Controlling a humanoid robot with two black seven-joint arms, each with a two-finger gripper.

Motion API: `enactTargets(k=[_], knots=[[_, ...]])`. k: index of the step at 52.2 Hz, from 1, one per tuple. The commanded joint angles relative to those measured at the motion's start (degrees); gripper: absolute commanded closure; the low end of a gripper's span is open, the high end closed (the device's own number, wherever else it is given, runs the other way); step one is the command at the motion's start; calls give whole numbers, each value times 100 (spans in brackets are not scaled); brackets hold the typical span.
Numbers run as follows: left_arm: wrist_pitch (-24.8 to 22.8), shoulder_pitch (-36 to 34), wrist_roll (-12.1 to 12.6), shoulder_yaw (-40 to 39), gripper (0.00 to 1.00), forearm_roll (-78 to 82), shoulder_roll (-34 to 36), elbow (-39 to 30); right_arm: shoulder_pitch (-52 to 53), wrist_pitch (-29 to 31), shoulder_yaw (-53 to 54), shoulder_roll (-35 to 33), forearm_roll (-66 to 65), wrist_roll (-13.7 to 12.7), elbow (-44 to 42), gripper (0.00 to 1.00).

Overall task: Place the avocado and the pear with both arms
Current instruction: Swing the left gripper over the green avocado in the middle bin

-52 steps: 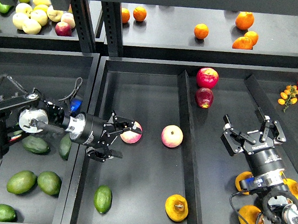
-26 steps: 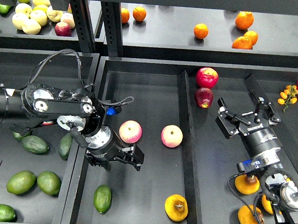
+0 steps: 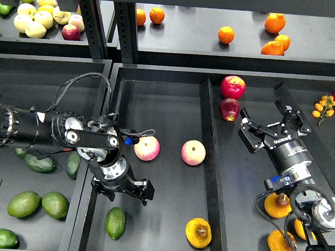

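A dark green avocado [image 3: 115, 222] lies at the front of the middle tray [image 3: 166, 103]. My left gripper [image 3: 123, 189] hangs just above and behind it, pointing down, fingers spread open and empty. A golden-yellow pear [image 3: 198, 232] with a brown dimple lies at the front right of the same tray. More pears [image 3: 278, 205] lie in the right tray, partly hidden under my right arm. My right gripper [image 3: 273, 124] is open and empty over the right tray, well behind those pears.
Two pink-yellow apples [image 3: 147, 148] [image 3: 193, 153] lie mid-tray beside the left gripper. Two red apples [image 3: 233, 87] sit at the back of the right tray. Larger green fruits [image 3: 24, 204] fill the left tray. A divider wall [image 3: 210, 157] separates the trays. Oranges [image 3: 274, 23] lie on the shelf behind.
My left gripper has left the pink apple and swung down and forward toward the avocado. My right gripper has moved a little back and left, staying open.
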Motion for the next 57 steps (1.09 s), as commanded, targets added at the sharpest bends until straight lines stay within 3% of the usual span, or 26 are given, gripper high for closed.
enactTargets(k=[1, 15, 57], knots=[[1, 190, 0, 64, 1, 2, -185, 162, -34, 17, -2, 0, 5, 7, 16, 1], [1, 524, 0, 187, 1, 2, -326, 812, -104, 70, 7, 0, 5, 7, 69, 1], [1, 559, 0, 521, 1, 11, -334, 848, -131, 79, 7, 0, 14, 7, 96, 1]])
